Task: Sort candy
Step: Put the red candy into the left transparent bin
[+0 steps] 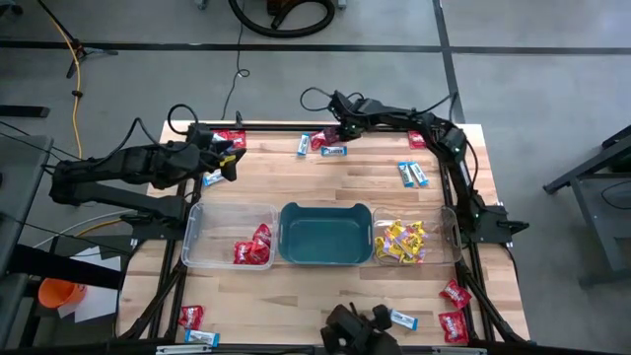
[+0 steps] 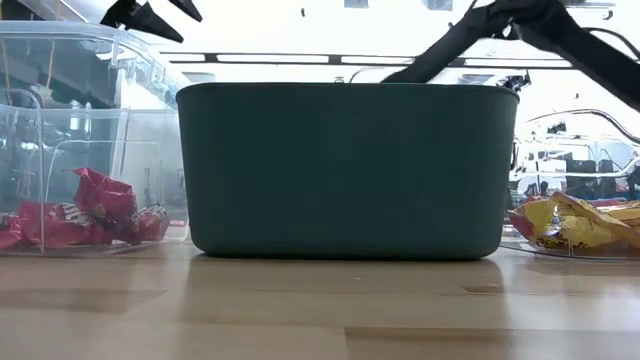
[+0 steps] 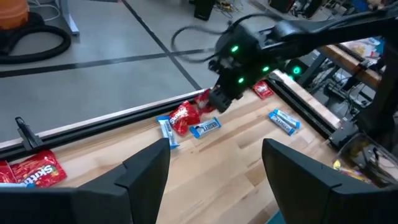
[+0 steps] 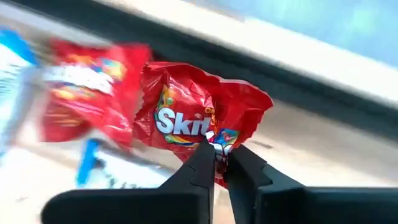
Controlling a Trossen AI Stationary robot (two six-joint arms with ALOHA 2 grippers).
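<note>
My right tool [image 4: 217, 163] was clenched on the lower edge of a red candy packet [image 4: 199, 121] at the far edge of the bench [image 1: 335, 306], just beside another red packet [image 4: 87, 93] and a blue-and-white one [image 3: 205, 127]. My left tool [image 3: 214, 168] hung released, its two fingers spread wide and empty, over the bench's far left part near more red packets [image 1: 230, 139] and a blue-and-white packet [image 1: 212, 177].

Three bins stood in a row across the middle of the bench: a clear bin [image 1: 202, 237] on the left holding sorted red candy [image 1: 253, 248], a teal tub [image 1: 325, 237] in the centre, and a clear bin [image 1: 449, 237] on the right holding yellow candy [image 1: 399, 242]. Loose blue-and-white packets [image 1: 414, 174] lay toward the far right, with red ones [image 1: 455, 308] at the near right corner and one red packet [image 1: 190, 317] at the near left.
</note>
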